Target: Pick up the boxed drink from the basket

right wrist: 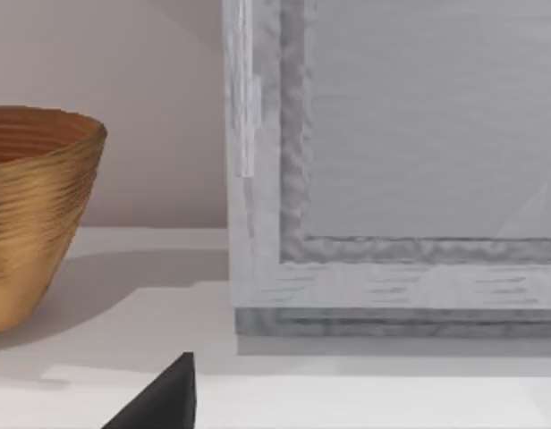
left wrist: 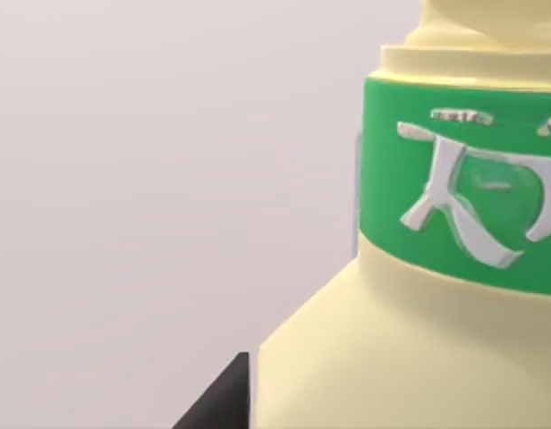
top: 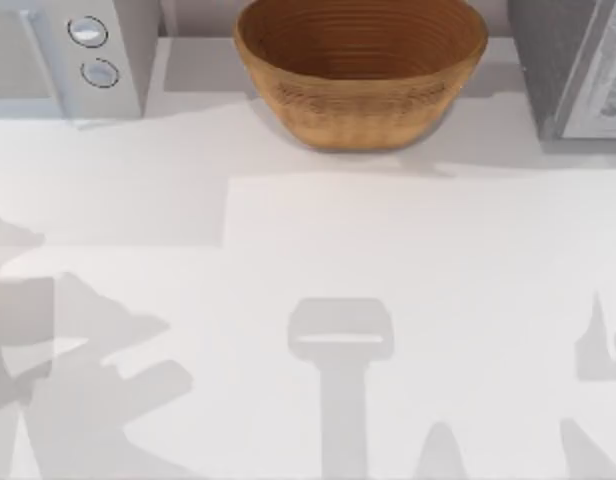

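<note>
Well, the boxed drink [left wrist: 410,357] sits right up against the left wrist camera: a pale yellow body that steps in to a narrower end, with a green band [left wrist: 383,197] bearing raised white characters wrapped below that step. Its long axis runs from the broad body to the stepped end. How that axis lies relative to the table I cannot tell, since behind it there is just a plain pale background.

A dark part of the left gripper [left wrist: 217,402] shows just beside the edge of the yellow body, seemingly touching it. Whether this gripper is open, closed or clamped on the drink I cannot tell.

The basket [top: 358,100] stands upright at the far edge of the table [top: 388,260], about midway across, golden brown with ribbed rings inside. A grey appliance [top: 58,60] with two round knobs [top: 88,32] is at the far left, and a grey box [top: 578,70] at the far right.

The right gripper [right wrist: 164,402] is low near the tabletop, facing that grey box, with the basket off to one side. I cannot tell its state either. Grey arm shadows lie across the near part of the table.
</note>
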